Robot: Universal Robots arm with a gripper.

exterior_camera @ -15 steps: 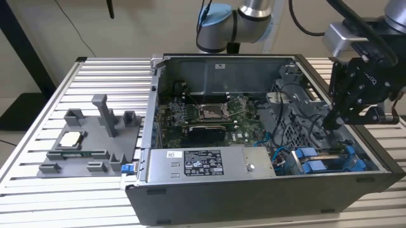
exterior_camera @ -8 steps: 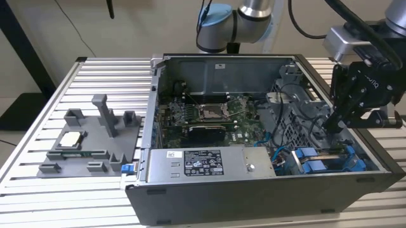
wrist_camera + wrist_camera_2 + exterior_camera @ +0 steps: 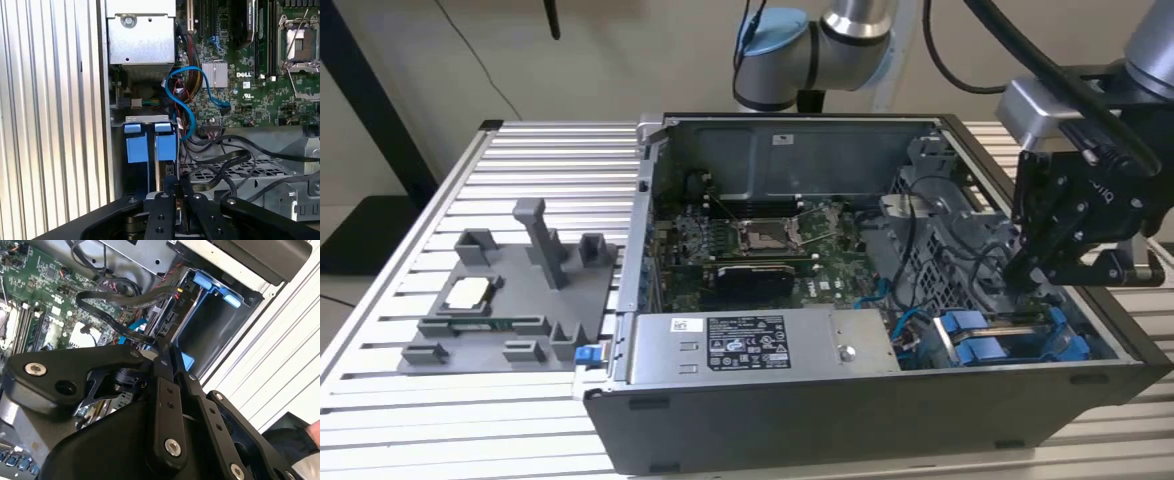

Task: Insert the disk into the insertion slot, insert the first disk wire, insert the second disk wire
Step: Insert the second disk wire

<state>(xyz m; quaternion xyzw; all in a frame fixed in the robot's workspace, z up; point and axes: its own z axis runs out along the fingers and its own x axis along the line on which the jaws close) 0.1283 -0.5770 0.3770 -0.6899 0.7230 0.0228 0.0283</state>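
We judged the first-wire step in hand: the disk [image 3: 170, 315] sat in the slot [image 3: 220, 325], and the end effector [image 3: 161, 344], pressed together, pinched the black wire [image 3: 100, 296] just beside the disk's socket. The plug needed squaring to it. The power supply [image 3: 761, 345] carried a white printed label, which we left unread.

Black disk wire [image 3: 118, 325], blue slot fittings [image 3: 205, 280]

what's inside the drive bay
The disk sits in one side of the bay; the other side looks empty. The tool hides part of the disk.
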